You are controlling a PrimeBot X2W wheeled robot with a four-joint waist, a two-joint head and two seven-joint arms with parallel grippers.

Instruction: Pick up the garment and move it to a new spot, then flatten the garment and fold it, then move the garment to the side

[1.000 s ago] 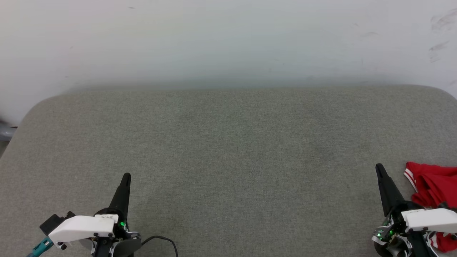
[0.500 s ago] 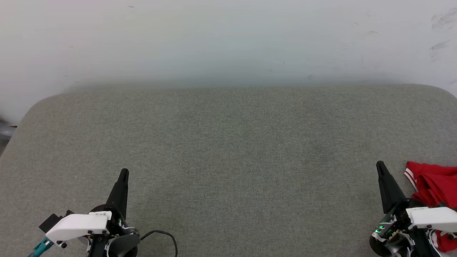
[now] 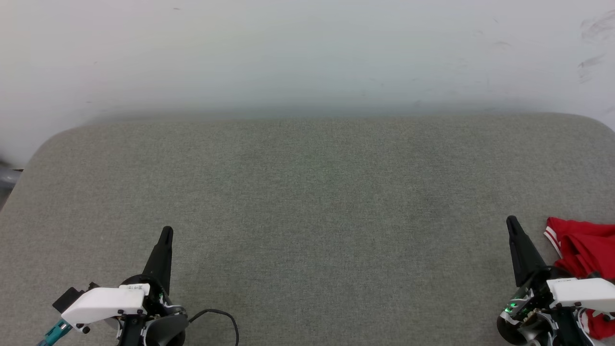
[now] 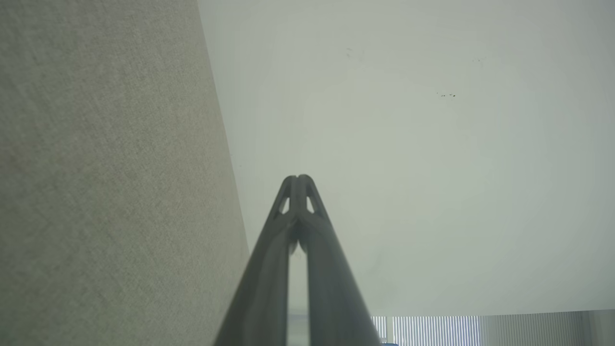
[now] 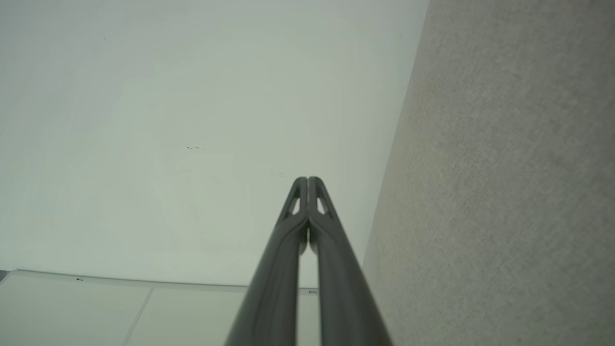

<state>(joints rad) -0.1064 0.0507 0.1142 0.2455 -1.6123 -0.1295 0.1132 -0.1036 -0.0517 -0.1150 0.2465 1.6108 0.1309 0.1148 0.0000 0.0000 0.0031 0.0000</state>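
The bunched red garment (image 3: 584, 250) lay on the near right side of the grey counter (image 3: 307, 192), just to the right of my right pincer (image 3: 512, 225) and well apart from my left pincer (image 3: 166, 234), both closed on nothing, so my right arm was clearly nearer.

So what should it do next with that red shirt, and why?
Probably open the right gripper and swing it right toward the garment: it is shut, holding nothing, and the cloth lies crumpled just beside it on the grey surface.
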